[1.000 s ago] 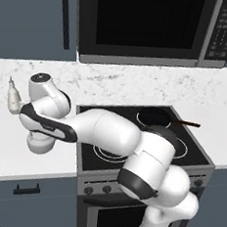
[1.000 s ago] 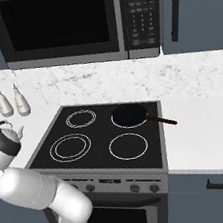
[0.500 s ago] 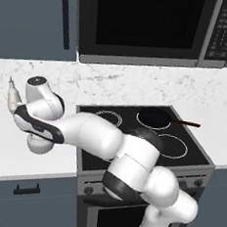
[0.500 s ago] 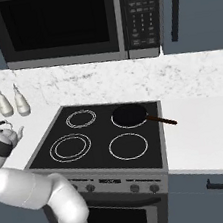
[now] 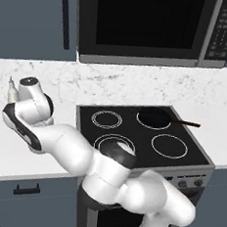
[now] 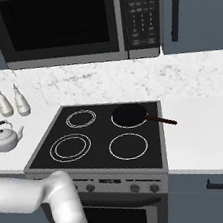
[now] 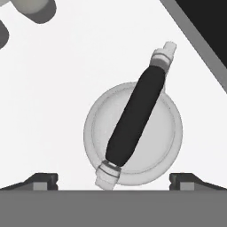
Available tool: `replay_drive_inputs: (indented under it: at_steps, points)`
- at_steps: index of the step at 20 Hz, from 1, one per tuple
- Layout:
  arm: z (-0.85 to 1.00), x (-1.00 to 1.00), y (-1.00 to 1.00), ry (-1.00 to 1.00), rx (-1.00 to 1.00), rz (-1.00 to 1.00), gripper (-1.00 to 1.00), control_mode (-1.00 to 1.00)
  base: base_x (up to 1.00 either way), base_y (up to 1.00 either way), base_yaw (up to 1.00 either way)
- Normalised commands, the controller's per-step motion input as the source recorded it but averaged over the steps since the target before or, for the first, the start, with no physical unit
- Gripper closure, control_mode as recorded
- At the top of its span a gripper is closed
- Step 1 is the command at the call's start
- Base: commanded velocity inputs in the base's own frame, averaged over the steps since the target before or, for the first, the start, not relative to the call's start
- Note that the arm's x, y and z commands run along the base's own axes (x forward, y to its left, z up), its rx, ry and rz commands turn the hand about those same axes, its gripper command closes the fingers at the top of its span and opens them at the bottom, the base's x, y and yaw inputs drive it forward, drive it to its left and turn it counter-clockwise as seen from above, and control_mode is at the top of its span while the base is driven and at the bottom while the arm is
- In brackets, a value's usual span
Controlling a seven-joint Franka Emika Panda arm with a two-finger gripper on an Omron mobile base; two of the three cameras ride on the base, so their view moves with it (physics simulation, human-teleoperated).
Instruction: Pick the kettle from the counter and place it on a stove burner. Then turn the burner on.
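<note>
With the gripper [image 7: 113,179] fully open and holding nothing just above the kettle [image 7: 133,133], it should descend straight so that its fingers straddle the kettle's black handle [image 7: 135,116] before closing.

kettle [image 7: 133,133]: handle hides lid knob | spout perhaps tucked beneath | bottles [image 7: 31,9]: cropped at edge

**No legible text**

Nothing can be read here. The microwave [image 6: 70,26] has a keypad [image 6: 138,16] of small pale buttons beside its door, but the marks on them are too blurred to make out (the same holds in the left base view). The stove [image 6: 99,135] bears only white ring marks, and its front knobs [image 6: 112,184] show no readable signs.
</note>
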Motion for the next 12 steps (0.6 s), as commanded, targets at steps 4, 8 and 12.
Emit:
replay_drive_inputs:
  at_steps: [4,8,12]
  points:
    - [-0.16,0.24,0.16,0.0,0.0,-0.04,-1.0,-1.0,0.0,0.0,0.0]
    - [-0.23,0.22,0.03,0.0,0.0,-0.02,-1.0,-1.0,0.0,0.0,0.0]
    - [-0.27,0.18,0.0,0.0,0.0,-0.02,-1.0,-1.0,0.0,0.0,0.0]
